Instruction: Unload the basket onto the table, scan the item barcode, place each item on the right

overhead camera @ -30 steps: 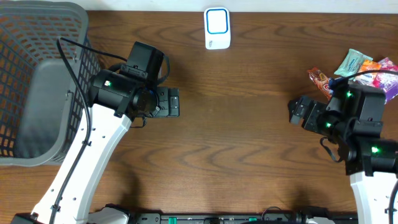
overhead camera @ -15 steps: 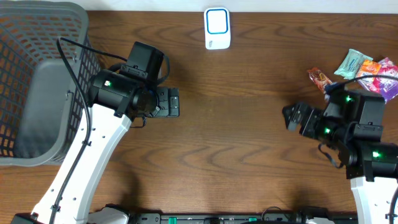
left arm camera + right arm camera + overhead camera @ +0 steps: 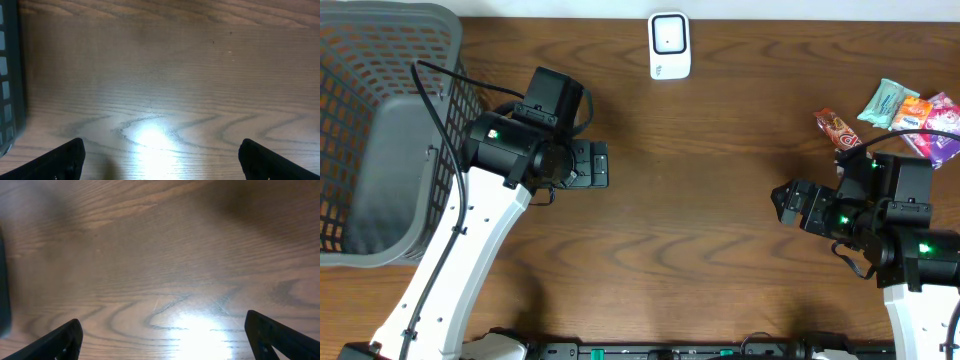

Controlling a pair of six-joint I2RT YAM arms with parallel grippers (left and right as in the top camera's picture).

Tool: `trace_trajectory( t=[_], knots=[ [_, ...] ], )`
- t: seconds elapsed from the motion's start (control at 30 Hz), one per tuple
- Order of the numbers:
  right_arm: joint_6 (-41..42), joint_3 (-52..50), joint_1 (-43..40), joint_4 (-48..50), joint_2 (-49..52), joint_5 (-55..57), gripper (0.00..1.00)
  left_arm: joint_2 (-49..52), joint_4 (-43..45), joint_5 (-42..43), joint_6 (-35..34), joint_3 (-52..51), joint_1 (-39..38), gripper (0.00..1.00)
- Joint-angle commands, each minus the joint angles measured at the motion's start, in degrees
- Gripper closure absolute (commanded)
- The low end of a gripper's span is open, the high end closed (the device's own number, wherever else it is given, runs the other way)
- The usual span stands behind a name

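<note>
We see the right gripper (image 3: 786, 203) has slid toward 7 o'clock since the earlier frame, away from the snack packets (image 3: 905, 108); the left gripper (image 3: 598, 164) is unchanged.

Overhead: the packets lie at 2 o'clock on the table (image 3: 720, 150), close beside the right gripper. The scanner (image 3: 669, 45) is at 12 o'clock and the basket (image 3: 360, 60) at 10 o'clock.

Left wrist: fingers (image 3: 65, 159) spread wide, bare wood between, holding nothing.

Right wrist: fingers (image 3: 62, 339) are wide apart too, nothing held.

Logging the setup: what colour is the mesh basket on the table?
The basket is grey; it shows best in the overhead view.
</note>
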Motion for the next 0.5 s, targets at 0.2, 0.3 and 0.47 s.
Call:
trace_trajectory(
  t=[0.2, 0.3, 0.47],
  knots=[
    [-4.2, 0.0, 0.4, 0.4, -0.3, 0.2, 0.01, 0.1, -0.2, -0.9, -0.1, 0.3, 0.0, 0.02],
    [-4.8, 0.0, 0.4, 0.8, -0.3, 0.1, 0.01, 0.1, -0.2, -0.9, -0.1, 0.3, 0.0, 0.02],
    [-5.6, 0.0, 0.4, 2.4, -0.4, 0.1, 0.01, 0.1, -0.2, -0.9, -0.1, 0.3, 0.0, 0.02]
  ],
)
